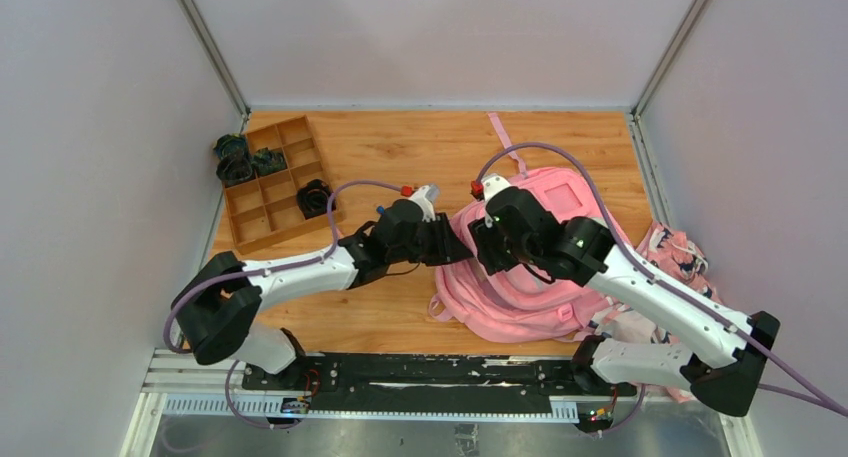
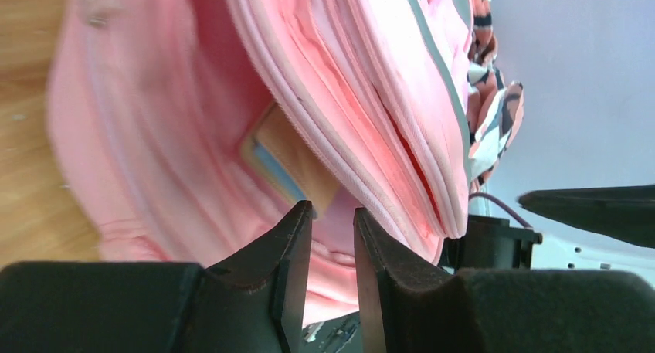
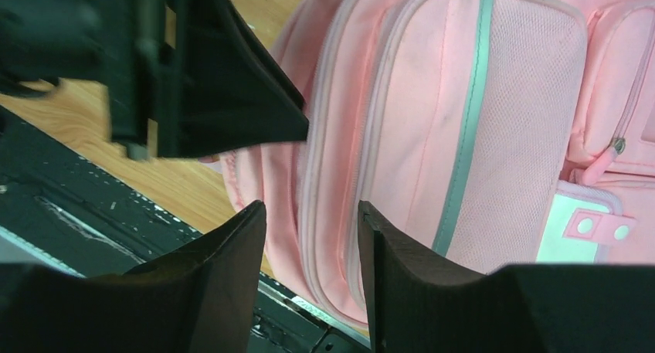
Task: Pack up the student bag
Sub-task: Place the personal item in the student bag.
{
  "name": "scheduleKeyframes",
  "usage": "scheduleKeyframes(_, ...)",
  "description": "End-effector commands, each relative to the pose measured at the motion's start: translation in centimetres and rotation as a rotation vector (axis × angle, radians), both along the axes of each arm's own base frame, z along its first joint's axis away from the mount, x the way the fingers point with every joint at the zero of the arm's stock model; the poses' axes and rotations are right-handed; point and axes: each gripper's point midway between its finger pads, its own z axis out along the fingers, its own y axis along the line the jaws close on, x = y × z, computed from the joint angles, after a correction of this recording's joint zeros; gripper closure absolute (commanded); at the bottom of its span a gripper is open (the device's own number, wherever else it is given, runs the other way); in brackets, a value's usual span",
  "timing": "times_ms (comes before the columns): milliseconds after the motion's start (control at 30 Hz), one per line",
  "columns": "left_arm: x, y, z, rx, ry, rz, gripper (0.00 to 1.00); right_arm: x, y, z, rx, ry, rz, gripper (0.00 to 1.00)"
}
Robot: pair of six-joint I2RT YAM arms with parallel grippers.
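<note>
Wooden surface (image 1: 400, 147): the left hand (image 2: 332, 214), fingers slightly apart and empty, sits just beside the left edge of the student bag (image 1: 560, 192). The right hand (image 3: 311, 210), fingers wider apart and also empty, hovers over that same edge, the nearer of the two. The bag lies right of centre, its long axis running far to near.

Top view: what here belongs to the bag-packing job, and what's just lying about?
Job:
- student bag, pink, the biggest item, in front of both arms

Lying about:
- wooden tray at far left, with dark bundles in some compartments
- patterned cloth bundle at the bag's right edge

Either could be packing stock; cannot tell from these views.
</note>
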Motion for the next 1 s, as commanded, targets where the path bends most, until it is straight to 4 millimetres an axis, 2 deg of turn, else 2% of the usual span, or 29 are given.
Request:
scheduleKeyframes(0, 1.7, 2.7, 1.9, -0.053, -0.051, 0.078, 0.69, 0.2, 0.0, -2.5, -0.071, 0.015, -0.018, 0.49)
scheduleKeyframes(100, 2.2, 5.2, 2.8, -0.079, -0.069, 0.147, 0.69, 0.0, 0.2, -4.1, -0.133, 0.026, -0.018, 0.49)
scheduleKeyframes(267, 2.7, 9.9, 2.9, -0.056, -0.084, 0.301, 0.68, -0.1, 0.6, -6.2, -0.211, 0.045, -0.022, 0.49)
scheduleKeyframes(367, 2.6, 11.6, 3.3, -0.013, -0.106, 0.348, 0.68, -0.2, 1.1, -6.8, -0.248, 0.035, -0.016, 0.50)
scheduleKeyframes(567, 2.2, 12.7, 3.7, -0.003, -0.116, 0.378, 0.68, 0.2, 1.6, -8.7, -0.355, 0.003, -0.034, 0.52)
scheduleKeyframes(700, 1.9, 12.8, 3.1, -0.005, -0.096, 0.376, 0.67, 1.0, 0.6, -10.0, -0.474, -0.039, -0.087, 0.50)
scheduleKeyframes(767, 1.7, 12.8, 2.8, -0.004, -0.086, 0.370, 0.67, 1.5, -0.4, -10.2, -0.541, -0.072, -0.147, 0.53)
scheduleKeyframes(800, 1.5, 12.8, 2.6, -0.005, -0.081, 0.366, 0.67, 1.8, -0.8, -10.2, -0.571, -0.088, -0.167, 0.56)
scheduleKeyframes(833, 1.5, 12.7, 2.6, -0.007, -0.079, 0.363, 0.67, 2.0, -1.2, -10.0, -0.597, -0.106, -0.186, 0.67)
scheduleKeyframes(900, 1.3, 12.5, 2.5, -0.010, -0.077, 0.346, 0.67, 2.3, -1.6, -8.8, -0.616, -0.134, -0.224, 0.96)
scheduleKeyframes(967, 1.2, 12.1, 2.5, -0.009, -0.078, 0.320, 0.67, 2.5, -1.6, -6.5, -0.579, -0.156, -0.242, 1.00)
